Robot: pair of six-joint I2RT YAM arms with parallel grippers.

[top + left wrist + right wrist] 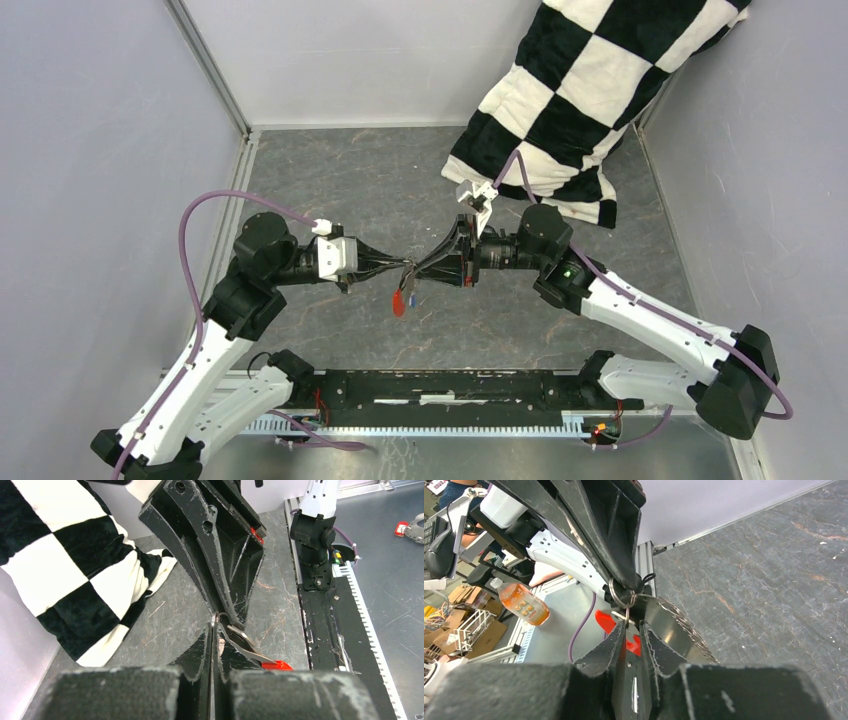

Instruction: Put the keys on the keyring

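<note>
My two grippers meet tip to tip above the middle of the table. My left gripper point(404, 268) point(212, 628) is shut on the thin metal ring of the keyring point(215, 616). The ring also shows in the right wrist view point(615, 593). Its red tag point(400, 301) point(606, 622) point(276, 665) hangs below. My right gripper point(420, 268) point(630, 626) is slightly open. A silver toothed blade point(669, 625) lies beside its right finger, and a silver blade point(250, 649) runs beside the ring. The blue-headed key hangs beside the red tag.
A black-and-white checkered cloth point(580, 90) point(75, 565) lies at the back right of the grey stone-pattern table point(350, 180). Grey walls close the left, back and right. A black rail point(450, 385) runs along the near edge between the arm bases.
</note>
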